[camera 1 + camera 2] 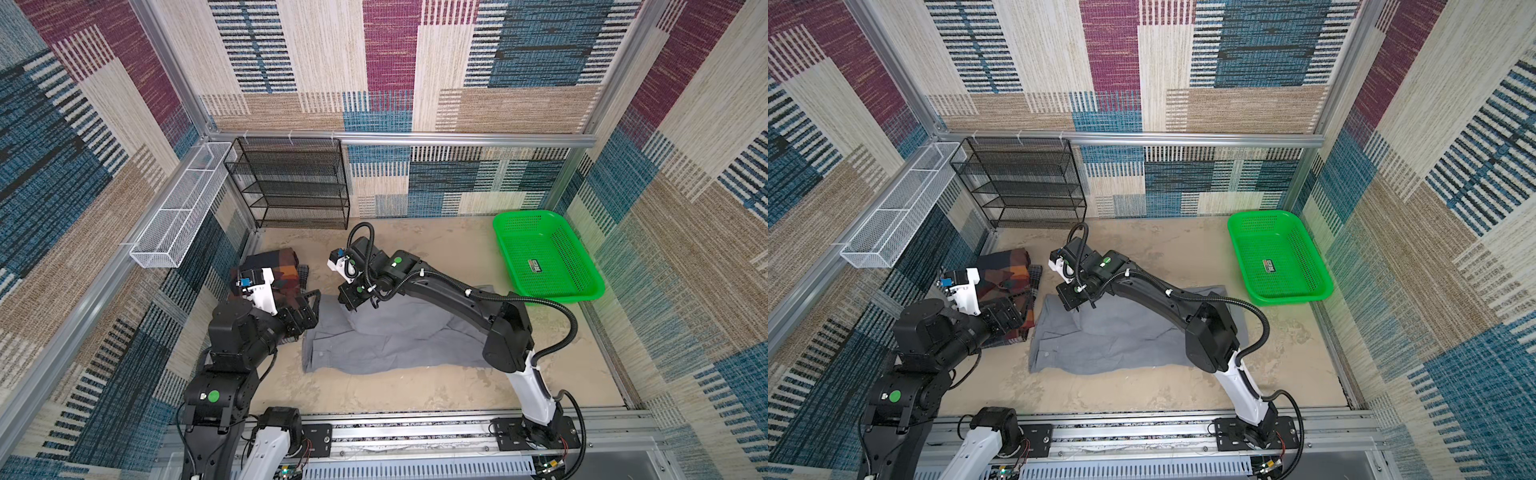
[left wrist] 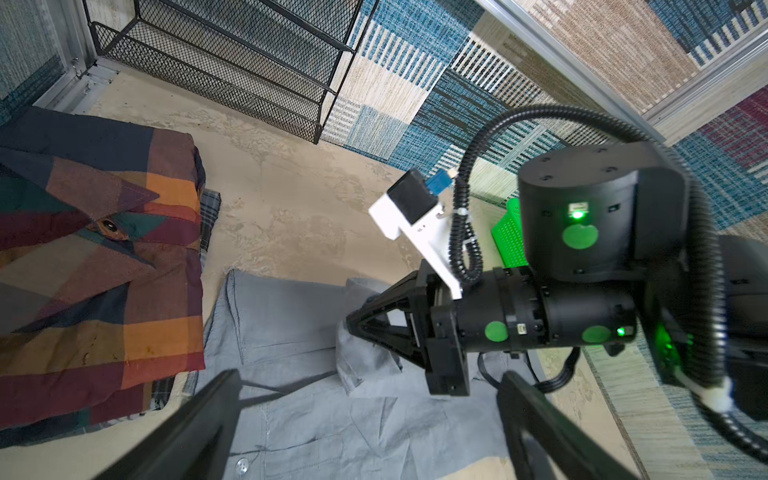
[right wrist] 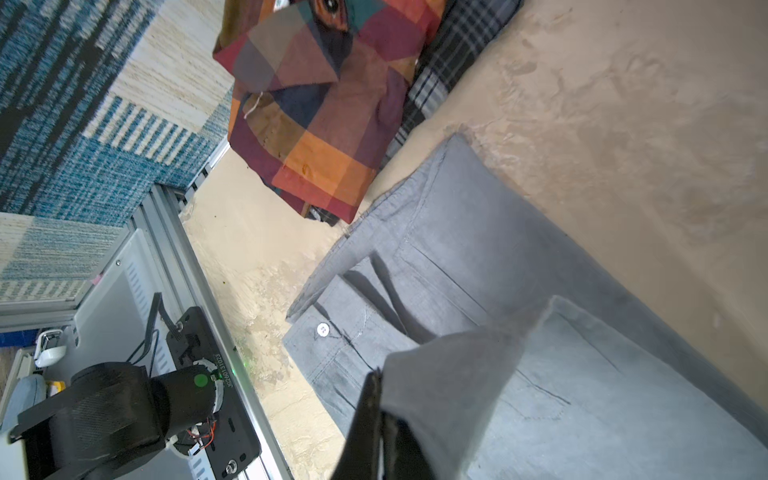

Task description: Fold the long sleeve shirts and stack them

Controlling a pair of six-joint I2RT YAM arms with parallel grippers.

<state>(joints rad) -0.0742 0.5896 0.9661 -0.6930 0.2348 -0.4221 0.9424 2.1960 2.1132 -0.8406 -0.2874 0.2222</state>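
Note:
The gray long sleeve shirt (image 1: 399,345) (image 1: 1117,345) lies spread over the middle of the sandy tabletop, its button placket towards the left. My right gripper (image 1: 348,306) (image 1: 1070,306) (image 2: 352,323) (image 3: 376,376) is shut on a flap of this gray shirt (image 3: 582,395), which it holds a little above the rest of the cloth. The plaid long sleeve shirt (image 1: 287,261) (image 1: 1011,270) (image 2: 104,270) (image 3: 324,124) sits folded at the left. My left gripper (image 1: 311,311) (image 1: 1025,309) (image 2: 370,376) hovers open over the left edge of the gray shirt (image 2: 291,332), beside the plaid one, holding nothing.
A dark checked cloth (image 2: 210,208) (image 3: 449,62) lies under the plaid shirt. A green mesh basket (image 1: 519,217) (image 1: 1254,218) stands at the back right. A black mesh shelf (image 1: 291,183) and a white wire tray (image 1: 178,208) line the back left walls.

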